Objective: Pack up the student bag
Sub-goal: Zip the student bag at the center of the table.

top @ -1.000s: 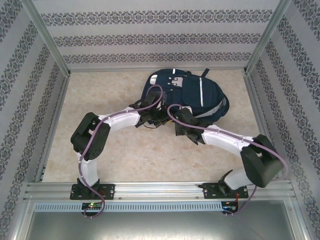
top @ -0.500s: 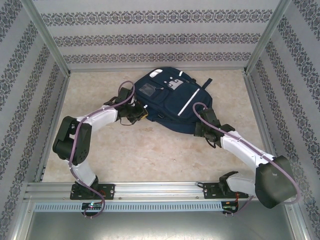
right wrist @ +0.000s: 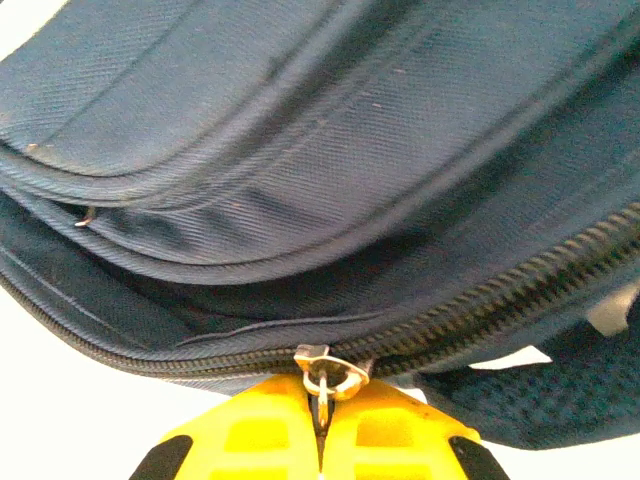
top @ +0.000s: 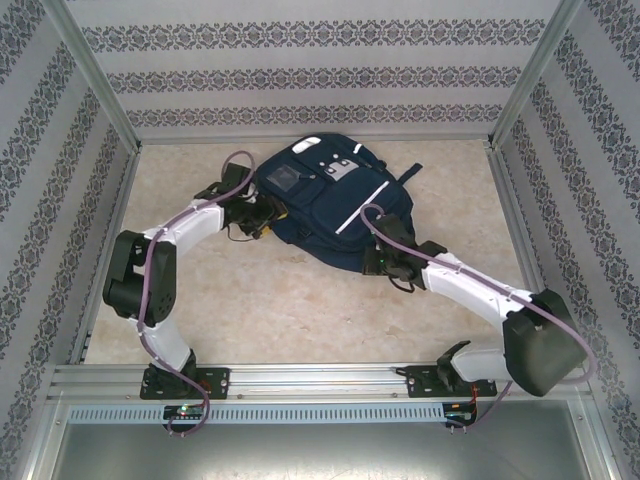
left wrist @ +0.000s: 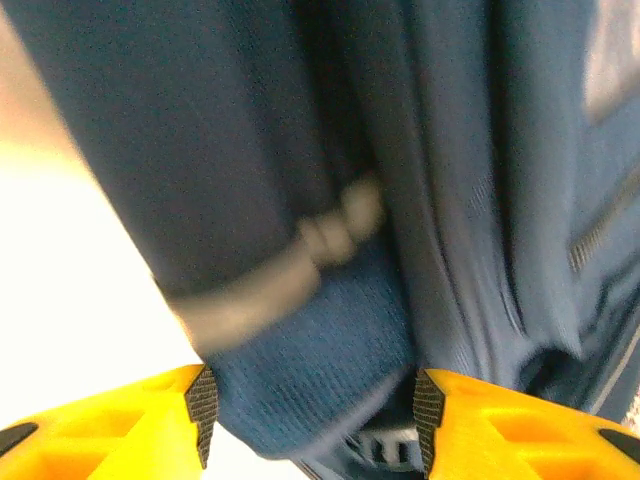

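The student bag (top: 335, 215), navy blue with white stripes and grey patches, lies flat at the back middle of the table. My left gripper (top: 262, 216) is at the bag's left edge. Seen from the left wrist, the left gripper (left wrist: 315, 420) stands open, with a fold of the bag's fabric (left wrist: 300, 380) and a grey strap piece (left wrist: 330, 235) between and above its pads. My right gripper (top: 379, 258) is at the bag's near edge. From the right wrist, the right gripper (right wrist: 320, 405) is shut on the metal zipper pull (right wrist: 327, 370) of the bag's long zipper (right wrist: 480, 310).
Patterned walls with aluminium posts (top: 100, 95) close in the left, right and back. A metal rail (top: 320, 378) runs along the near edge by the arm bases. Bare beige tabletop (top: 280, 310) lies in front of the bag.
The bag has slid and turned toward the back left. My left gripper has opened at its left edge. My right gripper has stayed at the near edge, still shut.
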`<state>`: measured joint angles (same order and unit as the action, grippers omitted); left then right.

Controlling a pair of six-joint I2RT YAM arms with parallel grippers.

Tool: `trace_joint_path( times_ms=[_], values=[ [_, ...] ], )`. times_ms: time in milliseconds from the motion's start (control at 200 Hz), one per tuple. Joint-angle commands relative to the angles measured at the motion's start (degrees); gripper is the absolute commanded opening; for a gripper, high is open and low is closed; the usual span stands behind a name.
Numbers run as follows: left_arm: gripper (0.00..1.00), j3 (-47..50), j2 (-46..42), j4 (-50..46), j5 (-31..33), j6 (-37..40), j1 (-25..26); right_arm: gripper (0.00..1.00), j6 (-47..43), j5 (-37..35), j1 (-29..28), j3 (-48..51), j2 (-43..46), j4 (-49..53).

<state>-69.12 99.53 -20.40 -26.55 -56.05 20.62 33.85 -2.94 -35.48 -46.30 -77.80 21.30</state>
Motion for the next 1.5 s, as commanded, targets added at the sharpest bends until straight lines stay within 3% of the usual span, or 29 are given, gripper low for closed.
trace_joint_path(
  times_ms=[0,175,225,315,540,589,629,684,769,959,1239,1399,1499],
  values=[
    [0.57,-1.86,-2.02,0.38,-1.03,-6.72,8.47,0.0,2.15,0.22,-2.93,-4.59,-2.04,-2.07],
    [0.61,-2.6,2.78,9.46,-4.13,-16.6,16.32,0.0,2.54,0.45,-4.21,-6.9,-4.49,-2.41],
    [0.69,-3.71,4.19,8.62,-3.44,-17.19,17.47,0.0,2.63,0.33,-4.35,-6.87,-4.6,-2.55],
    [0.75,-5.78,7.0,7.83,-2.58,-16.69,18.14,0.0,2.68,0.41,-4.85,-6.75,-4.38,-2.63],
    [0.73,-5.67,11.49,10.06,-0.94,-20.17,18.05,0.0,3.81,-0.39,-5.77,-4.9,-2.38,-3.0],
    [0.68,-4.43,11.98,11.77,-1.78,-21.51,18.05,0.0,3.82,-1.05,-5.81,-4.76,-1.93,-2.62],
    [0.57,-3.38,12.12,12.7,-1.85,-22.13,18.05,0.0,3.6,-1.43,-5.69,-4.78,-1.68,-2.34],
    [0.39,-2.0,11.93,13.05,-1.23,-22.6,18.05,0.0,3.51,-1.78,-5.66,-4.8,-1.4,-2.14],
    [0.0,-0.96,11.64,12.35,-0.46,-22.31,17.47,0.0,3.25,-2.14,-5.45,-4.87,-1.47,-1.95],
    [0.0,4.54,5.71,9.7,4.21,-20.2,14.04,0.0,2.36,-3.73,-2.85,-4.05,-0.69,-0.23],
    [0.0,12.56,-7.61,-0.52,10.0,-12.09,3.57,0.0,-0.42,-4.35,8.23,1.29,5.11,2.49],
    [0.0,15.11,-12.51,-4.64,9.25,-7.96,-5.39,0.0,-2.43,-2.6,12.87,2.32,6.49,2.6],
    [0.0,12.94,-11.98,-5.16,5.24,-5.22,-6.6,0.0,-2.45,-0.23,12.35,1.67,6.22,1.8]
  ],
)
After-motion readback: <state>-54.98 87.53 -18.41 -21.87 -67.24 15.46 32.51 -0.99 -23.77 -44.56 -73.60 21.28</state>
